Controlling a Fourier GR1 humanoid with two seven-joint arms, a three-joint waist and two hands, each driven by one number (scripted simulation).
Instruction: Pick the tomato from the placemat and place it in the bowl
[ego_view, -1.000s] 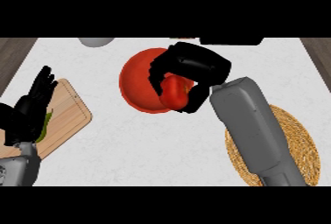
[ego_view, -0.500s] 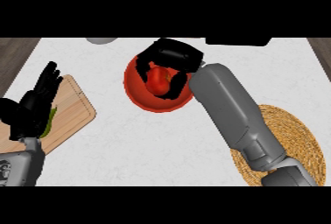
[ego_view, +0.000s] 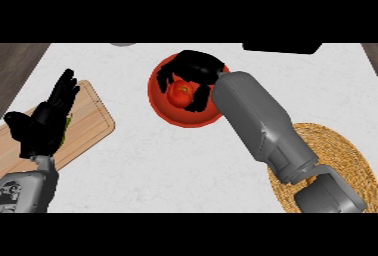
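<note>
- The right hand (ego_view: 193, 75) is over the red bowl (ego_view: 164, 107), its fingers curled round the tomato (ego_view: 182, 93), which shows red between thumb and fingers.
- The tomato sits within the bowl's rim as seen from above; whether it already touches the bowl's bottom cannot be told from this steep view.
- The step in hand, as I judge it, is the release: the fingers should straighten only once the tomato is low and near the middle of the bowl, so it settles rather than rolls to the wall.
- Opening thumb and fingers together, then lifting straight up, would keep the hand from nudging the tomato or catching the rim on the way out.
- The right forearm (ego_view: 255, 125) runs back over the woven placemat (ego_view: 347, 155) at the lower right; pulling back along that line keeps clear of the bowl.
- The left hand (ego_view: 46, 122) rests open, fingers up, over the wooden board (ego_view: 88, 130) at the left of the white table (ego_view: 162, 165), well apart from the bowl, and need not move.
</note>
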